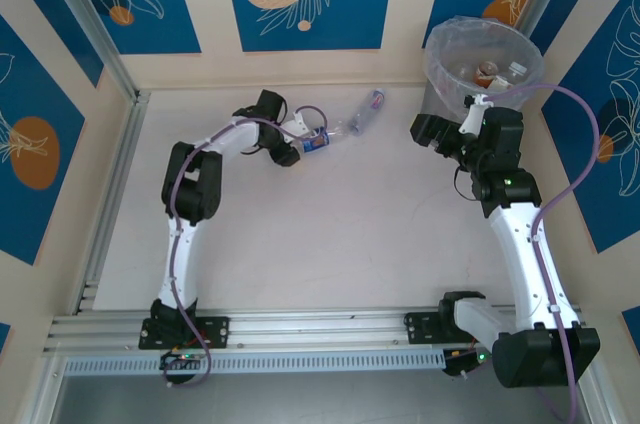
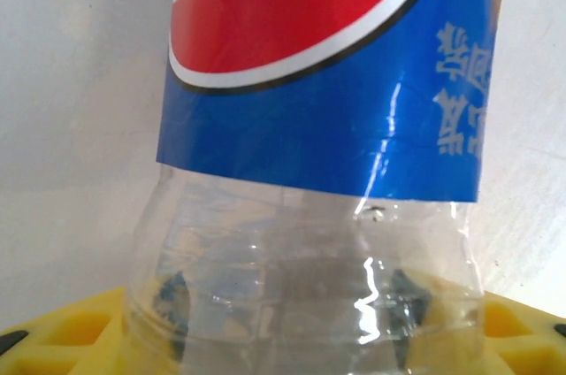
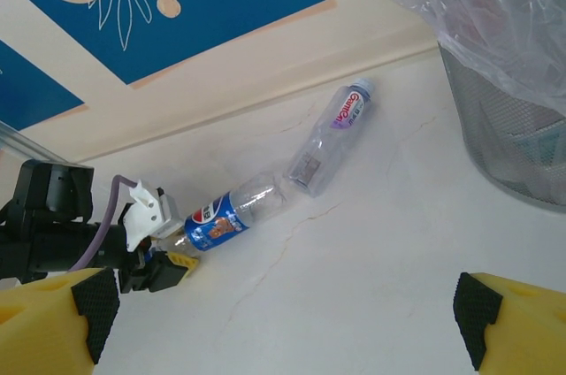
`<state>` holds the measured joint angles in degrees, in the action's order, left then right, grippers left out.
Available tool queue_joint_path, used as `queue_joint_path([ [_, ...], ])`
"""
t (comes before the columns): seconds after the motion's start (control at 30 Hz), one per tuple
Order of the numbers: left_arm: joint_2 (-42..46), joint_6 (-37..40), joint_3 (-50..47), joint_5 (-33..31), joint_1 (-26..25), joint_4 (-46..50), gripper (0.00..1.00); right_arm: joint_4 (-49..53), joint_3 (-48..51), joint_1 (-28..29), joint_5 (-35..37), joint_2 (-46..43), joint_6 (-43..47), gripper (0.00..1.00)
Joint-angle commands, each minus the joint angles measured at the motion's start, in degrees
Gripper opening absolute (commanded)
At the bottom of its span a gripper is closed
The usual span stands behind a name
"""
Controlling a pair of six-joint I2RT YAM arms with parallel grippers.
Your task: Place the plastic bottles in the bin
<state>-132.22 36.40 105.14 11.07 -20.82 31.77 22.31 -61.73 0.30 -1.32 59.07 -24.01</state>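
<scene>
Left claw (image 1: 300, 147) clamps blue-label bottle (image 3: 217, 220) lying on table (image 1: 330, 244), long axis toward far-right corner; right claw (image 3: 283, 322) spread open.

Bright, even, diffuse light fills all three views, with no hard-edged shadows. In the top view the arms (image 1: 520, 234) throw only faint, soft grey shade onto the white table (image 1: 330, 234), and the frame is sharp across. In the left wrist view the Pepsi bottle (image 2: 327, 127) sits so close that its label print is soft. Thin white glints streak the label and the clear plastic beneath, and the yellow fingers (image 2: 62, 340) of the left gripper (image 2: 292, 348) blur along the bottom edge. In the right wrist view the yellow pads (image 3: 53, 322) of the right gripper (image 3: 283, 313) are out of focus in the near corners. The table's veining is crisp there, and the clear bag (image 3: 478, 12) lining the bin (image 3: 513, 136) shows a milky sheen.
</scene>
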Motion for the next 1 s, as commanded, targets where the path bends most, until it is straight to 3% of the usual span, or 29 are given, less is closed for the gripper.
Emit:
queue_joint_path([
  [0.0,4.19,-3.74,-2.28,1.07,-0.45,0.20,0.54,-0.51,0.56,-0.30,-0.81,-0.85,-0.73,1.00],
  [0.4,13.95,-14.51,-16.99,-6.41,-4.11,-9.51,0.52,-2.40,3.71,-0.17,-11.06,0.38,-4.25,1.00],
  [0.63,19.02,-20.83,-24.48,-10.06,-8.51,-13.24,0.52,-1.92,5.35,0.65,-13.31,1.14,-6.99,0.99],
  [0.97,26.83,-31.00,-32.56,1.37,-11.34,-15.98,0.52,-4.96,10.05,3.37,-16.55,1.14,-6.82,0.99],
])
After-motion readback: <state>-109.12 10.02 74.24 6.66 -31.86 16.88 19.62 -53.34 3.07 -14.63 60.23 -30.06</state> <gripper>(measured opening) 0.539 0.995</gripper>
